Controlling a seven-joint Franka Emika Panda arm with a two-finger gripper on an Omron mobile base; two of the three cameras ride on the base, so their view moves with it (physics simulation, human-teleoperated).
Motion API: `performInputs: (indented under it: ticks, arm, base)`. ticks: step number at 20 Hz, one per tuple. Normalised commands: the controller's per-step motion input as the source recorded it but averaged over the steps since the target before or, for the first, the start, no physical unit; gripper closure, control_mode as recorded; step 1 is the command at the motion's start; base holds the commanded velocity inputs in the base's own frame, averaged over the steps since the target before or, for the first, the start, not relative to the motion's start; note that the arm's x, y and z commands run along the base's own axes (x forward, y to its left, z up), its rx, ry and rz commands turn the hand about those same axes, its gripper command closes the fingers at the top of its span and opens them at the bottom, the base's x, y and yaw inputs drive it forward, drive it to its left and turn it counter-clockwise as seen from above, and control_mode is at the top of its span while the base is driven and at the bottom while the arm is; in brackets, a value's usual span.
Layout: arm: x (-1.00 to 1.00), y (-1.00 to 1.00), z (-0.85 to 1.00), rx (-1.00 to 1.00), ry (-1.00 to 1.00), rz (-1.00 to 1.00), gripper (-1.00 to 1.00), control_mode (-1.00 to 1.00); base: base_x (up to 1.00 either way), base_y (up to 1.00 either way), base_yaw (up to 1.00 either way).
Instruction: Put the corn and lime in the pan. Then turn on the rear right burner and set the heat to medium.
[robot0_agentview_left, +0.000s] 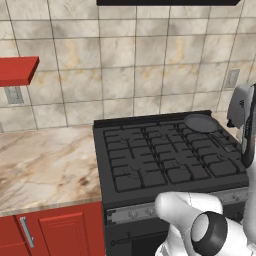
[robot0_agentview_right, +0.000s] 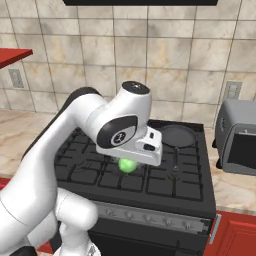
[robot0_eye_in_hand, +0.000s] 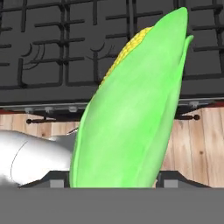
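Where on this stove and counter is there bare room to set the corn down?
Free: the marble counter left of the stove, and the stove's front and left grates. The pan at the rear right is bare too. Crowded: the right edge, by the toaster. The corn sits between the jaws.

A red shelf (robot0_agentview_left: 17, 70) juts in at the upper left of the left base view, above a wall outlet (robot0_agentview_left: 13, 94) set in the beige tiled wall (robot0_agentview_left: 125, 60). A marble counter (robot0_agentview_left: 45, 165) fills the left middle, over red cabinets (robot0_agentview_left: 55, 232) at the lower left. A grey toaster (robot0_agentview_right: 239, 140) sits at the right edge of the right base view. Wooden flooring (robot0_eye_in_hand: 205, 144) shows at the hand view's right.
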Motion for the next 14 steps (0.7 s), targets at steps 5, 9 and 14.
performInputs:
  ticks: [5, 9, 14]
  arm:
    - [0.91, 0.35, 0.0, -0.02, 0.17, -0.26, 1.0, -1.0]
    - [0.9, 0.01, -0.08, 0.0, 0.06, -0.24, 1.0, -1.0]
    - [0.94, 0.0, -0.11, 0.0, 0.0, -0.18, 1.0, -1.0]
  base:
    - [0.0, 0.0, 0.0]
    - [0.0, 0.0, 0.0]
    - [0.0, 0.0, 0.0]
